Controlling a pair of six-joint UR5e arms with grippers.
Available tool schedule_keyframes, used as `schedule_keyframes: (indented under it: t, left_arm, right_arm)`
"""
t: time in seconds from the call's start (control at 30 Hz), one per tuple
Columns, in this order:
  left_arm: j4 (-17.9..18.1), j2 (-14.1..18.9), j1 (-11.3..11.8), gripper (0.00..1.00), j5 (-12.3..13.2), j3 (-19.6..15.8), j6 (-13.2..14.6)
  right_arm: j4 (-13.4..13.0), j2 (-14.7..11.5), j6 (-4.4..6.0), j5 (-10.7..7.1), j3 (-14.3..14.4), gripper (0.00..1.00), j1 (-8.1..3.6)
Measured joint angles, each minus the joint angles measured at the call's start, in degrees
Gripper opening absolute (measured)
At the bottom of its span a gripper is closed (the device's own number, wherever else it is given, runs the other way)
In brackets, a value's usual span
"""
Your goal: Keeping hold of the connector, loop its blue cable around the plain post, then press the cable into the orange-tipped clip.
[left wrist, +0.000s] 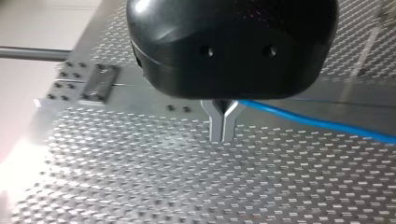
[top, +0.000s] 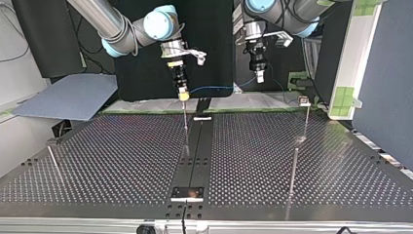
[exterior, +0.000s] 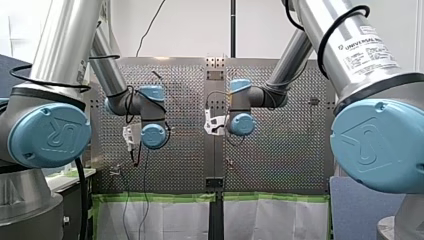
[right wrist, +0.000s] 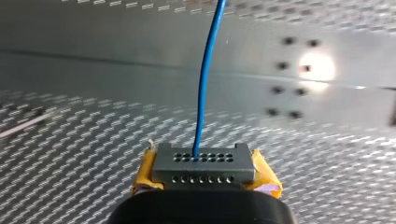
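Grey connector (right wrist: pixel 203 165), a small block with two rows of round holes, fills the near part of the right wrist view. It sits clamped between the yellow pads (right wrist: pixel 145 172) of the robot's right gripper (right wrist: pixel 205 173), whose fingers are closed firmly against its two sides. A blue cable (right wrist: pixel 203 93) leaves the connector's face and runs straight ahead of the gripper, above the perforated table (right wrist: pixel 93 140).

From across the table, the right gripper hangs near the table's far edge, close to the middle, with the connector pointing down. A thin upright rod (top: pixel 185 127) stands just beneath it, beside the dark centre strip (top: pixel 197 146). The blue cable stretches sideways from the connector toward the view's right, along the far edge.

To that side hangs the robot's left gripper (left wrist: pixel 223 127), black with metal fingers (left wrist: pixel 216 126). Its fingers are pressed together with only a hairline between them, and nothing shows between the tips. The blue cable passes just behind them; whether it touches them cannot be told.

Further out, a second rod (top: pixel 294 165) stands at the top view's right, with a small-headed post (top: pixel 305 102) behind it near the far edge. A leaning rod (top: pixel 53 163) stands at the left.
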Motion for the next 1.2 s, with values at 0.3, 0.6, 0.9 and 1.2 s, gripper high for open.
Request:
schedule_keyframes:
  t: [0.3, 0.6, 0.9, 1.2]
  left_arm:
    - [-5.7, 5.7, 0.5, 0.0, -0.3, 5.7, -2.1]
    - [-10.4, 10.5, 1.3, 0.0, -2.4, 10.4, -4.3]
    - [-15.2, 15.2, 3.3, 0.0, -4.2, 15.2, -5.1]
    - [-20.0, 20.0, 7.5, 0.0, -1.5, 20.0, -5.5]
  right_arm:
    - [5.3, -5.3, -0.98, -4.81, -5.3, 0.0, -0.02]
    - [11.0, -10.8, -0.82, -8.44, -10.1, 0.0, -0.02]
    - [15.8, -11.6, -0.65, -10.97, -12.8, 0.0, -0.14]
    - [21.2, -11.4, 0.35, -14.04, -15.1, 0.0, -0.74]
